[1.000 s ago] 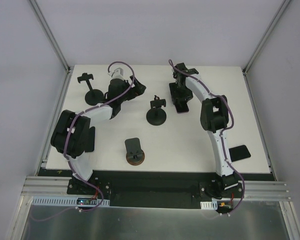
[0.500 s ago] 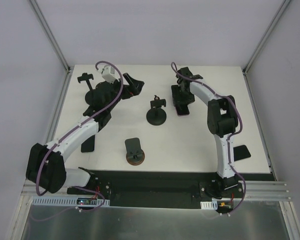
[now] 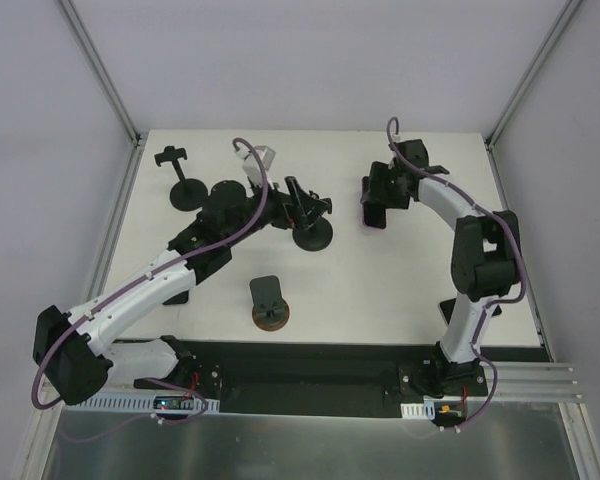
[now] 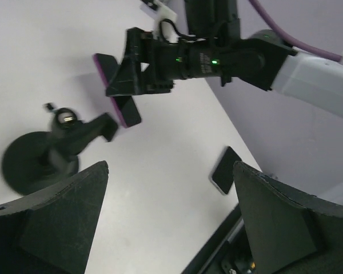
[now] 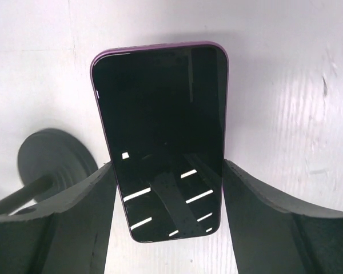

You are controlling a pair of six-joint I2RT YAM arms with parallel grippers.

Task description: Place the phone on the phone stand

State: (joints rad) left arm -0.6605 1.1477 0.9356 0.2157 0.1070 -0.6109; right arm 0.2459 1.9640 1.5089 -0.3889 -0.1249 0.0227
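Observation:
A phone with a black screen and purple rim sits between my right gripper's fingers, which press on both of its long sides. From above, this gripper is a little right of the middle of the table. In the left wrist view the phone hangs tilted in the right gripper's fingers. A black phone stand with a round base and a clamp on top stands mid-table. My left gripper hovers open high above the stand. In its own view the left gripper holds nothing, and the phone stand is at lower left.
A second black clamp stand is at the far left. A stand with a brown base is near the front centre. Another dark phone lies flat by the front right edge. A dark flat thing lies partly under my left arm.
My left arm swung right from the far-left stand to the middle stand, gripper still open. My right gripper moved up with the phone in it.

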